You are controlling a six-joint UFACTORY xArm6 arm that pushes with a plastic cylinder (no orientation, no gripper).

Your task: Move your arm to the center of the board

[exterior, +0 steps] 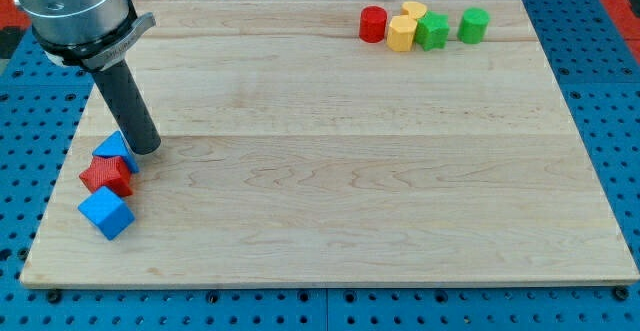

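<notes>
Three blocks sat bunched at the view's lower left: a blue cube nearest, a red star-shaped block above it, then a blue block touching my tip. No gripper existed, only the rod, so nothing was grasped. Bare table at the centre, my goal, lay well to the right; five more blocks clustered at the far top right: red cylinder, two yellow blocks, green star-shaped block, green cylinder.
</notes>
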